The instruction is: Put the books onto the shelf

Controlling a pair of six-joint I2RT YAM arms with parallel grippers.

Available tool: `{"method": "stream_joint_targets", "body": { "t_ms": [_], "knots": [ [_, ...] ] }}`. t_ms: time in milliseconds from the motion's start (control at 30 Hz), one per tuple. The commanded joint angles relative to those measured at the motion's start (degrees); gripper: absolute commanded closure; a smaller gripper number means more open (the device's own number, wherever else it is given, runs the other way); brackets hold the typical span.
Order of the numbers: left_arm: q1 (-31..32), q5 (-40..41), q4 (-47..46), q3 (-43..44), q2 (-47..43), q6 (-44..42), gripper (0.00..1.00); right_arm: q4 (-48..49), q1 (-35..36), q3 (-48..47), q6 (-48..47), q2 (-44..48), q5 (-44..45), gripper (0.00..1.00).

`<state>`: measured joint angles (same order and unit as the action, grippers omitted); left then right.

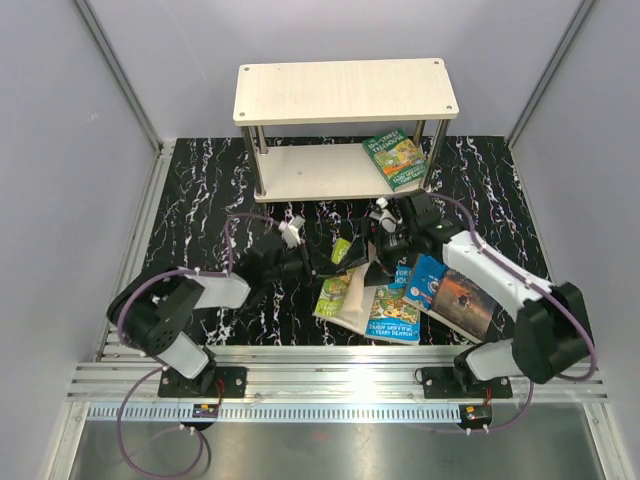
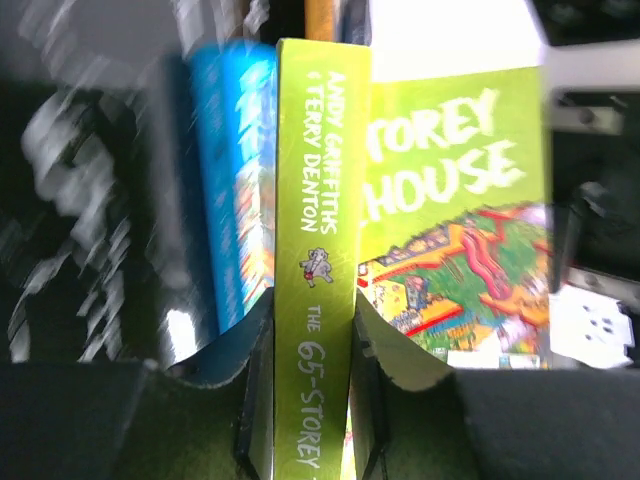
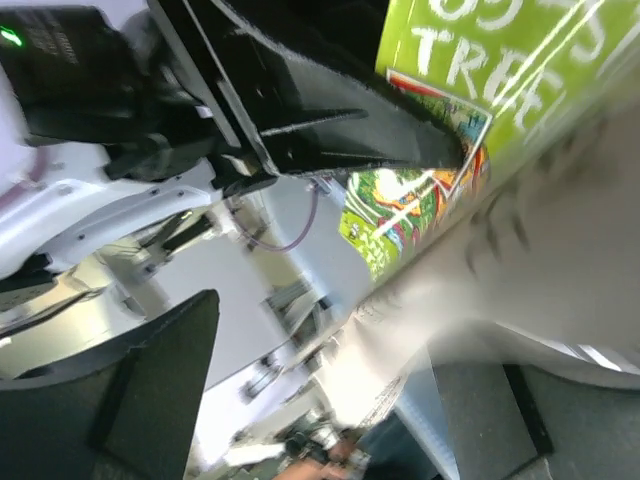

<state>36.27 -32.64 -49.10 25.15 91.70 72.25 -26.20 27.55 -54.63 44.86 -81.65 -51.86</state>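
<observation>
The left pincer (image 2: 312, 420) is clenched on the green book (image 2: 315, 250). Its two fingers (image 2: 258, 400) press against either side of the spine, which stands straight up between them and runs away from the wrist. Just left of that spine, beyond the finger on that side, stands a blue book (image 2: 235, 180), badly blurred. Directly right of the spine spreads a green cover (image 2: 450, 220) with pale lettering and a cartoon drawing. Whether it belongs to the held book or to another I cannot tell.

The right pincer (image 3: 335, 230) is released, its fingers spread wide with nothing gripped between them. A finger (image 3: 300, 130) of the left pincer lies alongside a green cartoon cover (image 3: 450, 120), and a pale blurred surface fills the space below that.

From above, the two pincers face each other over the black marbled table (image 1: 200, 190), close together. On the near side of them, toward the arm bases, the loose books lie overlapping: a green and blue one (image 1: 393, 318), and a blue and brown one (image 1: 465, 300) under the right arm. Beyond both pincers stands the shelf (image 1: 345, 90). One green book (image 1: 395, 160) lies flat on its lower board at the right-hand end, just ahead of the right pincer.
</observation>
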Motion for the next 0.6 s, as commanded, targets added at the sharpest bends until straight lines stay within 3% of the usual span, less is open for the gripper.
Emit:
{"method": "stream_joint_targets", "body": {
  "t_ms": [0, 67, 133, 200, 567],
  "knots": [
    [0.0, 2.8, 28.0, 12.3, -5.6, -17.2, 1.0, -22.6, 0.1, -7.9, -10.6, 7.5, 8.2, 0.11],
    [0.0, 7.0, 41.3, 20.6, -5.4, -21.3, 1.0, -31.7, 0.1, -12.4, -11.6, 11.8, 14.5, 0.11],
    [-0.1, 10.6, 48.9, 28.8, -3.6, -25.4, 1.0, -43.3, 0.0, -18.9, -12.5, 15.3, 29.4, 0.1],
    [0.0, 10.8, 48.9, 31.4, -2.1, -25.5, 1.0, -46.7, 0.0, -20.9, -12.3, 17.9, 36.1, 0.08],
    [-0.3, 5.3, 35.7, 55.7, 17.7, -15.1, 1.0, -56.4, 0.0, -26.8, -10.7, 26.2, 47.1, 0.02]
  ]
}}
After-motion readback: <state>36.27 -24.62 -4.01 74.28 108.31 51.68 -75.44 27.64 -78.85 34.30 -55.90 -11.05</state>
